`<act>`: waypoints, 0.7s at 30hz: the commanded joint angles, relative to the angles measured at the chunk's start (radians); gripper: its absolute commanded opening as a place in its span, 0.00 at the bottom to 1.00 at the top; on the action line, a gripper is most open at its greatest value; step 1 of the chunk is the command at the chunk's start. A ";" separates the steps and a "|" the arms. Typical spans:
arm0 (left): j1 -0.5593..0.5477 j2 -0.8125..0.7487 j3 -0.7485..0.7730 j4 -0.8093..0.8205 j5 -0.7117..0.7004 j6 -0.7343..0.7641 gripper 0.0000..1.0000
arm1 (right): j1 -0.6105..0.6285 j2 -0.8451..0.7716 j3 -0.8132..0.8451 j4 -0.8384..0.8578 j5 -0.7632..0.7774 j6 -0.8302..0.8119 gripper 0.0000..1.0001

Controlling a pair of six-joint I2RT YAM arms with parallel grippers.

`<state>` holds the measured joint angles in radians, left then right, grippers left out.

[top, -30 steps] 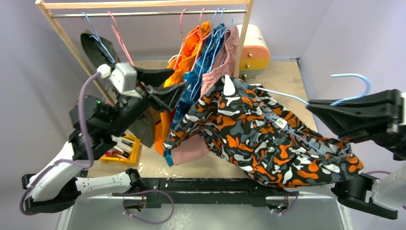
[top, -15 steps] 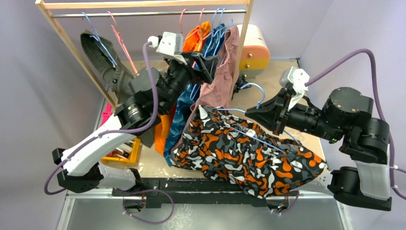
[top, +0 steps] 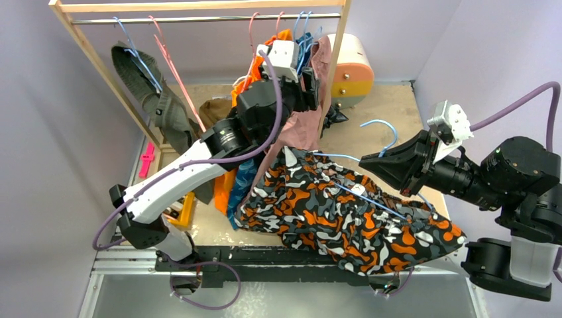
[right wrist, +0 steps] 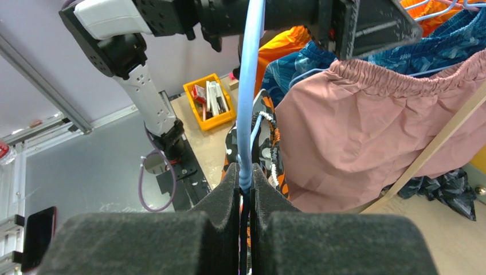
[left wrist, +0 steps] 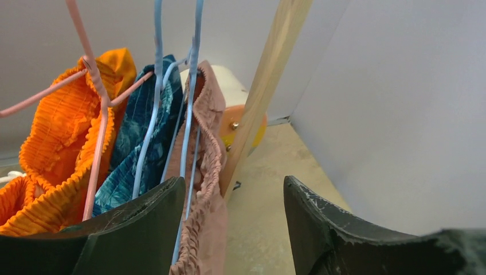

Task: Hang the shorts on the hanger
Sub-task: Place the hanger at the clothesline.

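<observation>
Since the blue wire of the hanger (top: pixel 380 122) runs right across the shorts (top: pixel 344 212), and one end goes in at the stretchy top, the job looks mostly done to me. The cloth sits on the wire, but it is bunched up and lopsided. I think what is left is to pull it straight so it hangs evenly.

The right gripper (top: pixel 366 161) has its fingers pressed together on the thin wire just under the hook, pinching it tight. It holds the hanger over the right side of the table (top: pixel 397 99), tipped so the wire slants down toward the near right.

The left gripper (left wrist: pixel 232 186) is far back and high up, at the rack (top: pixel 199 5). Its fingers are spread apart and hold nothing. The pink shorts (left wrist: pixel 209 172) hang right in front of it, close to one finger, but I cannot tell if they touch.

The shorts are soft and floppy, with blotches of orange, black, grey and white. They lie from the middle of the table to the near right. Most of the cloth sags down in wrinkles, and the bottom part reaches the near edge.
</observation>
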<state>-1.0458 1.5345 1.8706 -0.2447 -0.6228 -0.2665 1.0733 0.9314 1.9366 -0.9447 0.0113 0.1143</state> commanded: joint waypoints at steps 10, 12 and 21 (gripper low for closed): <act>0.000 0.078 0.070 -0.089 -0.202 0.105 0.47 | 0.002 -0.007 0.012 0.061 -0.005 0.006 0.00; 0.000 0.084 0.069 -0.097 -0.233 0.112 0.37 | 0.002 -0.006 0.016 0.061 -0.004 0.005 0.00; 0.020 0.068 0.037 -0.099 -0.310 0.133 0.11 | 0.002 -0.002 0.024 0.069 0.001 -0.002 0.00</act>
<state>-1.0431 1.6104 1.8961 -0.3389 -0.8673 -0.1589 1.0733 0.9329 1.9366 -0.9443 0.0090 0.1143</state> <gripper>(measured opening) 0.157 0.035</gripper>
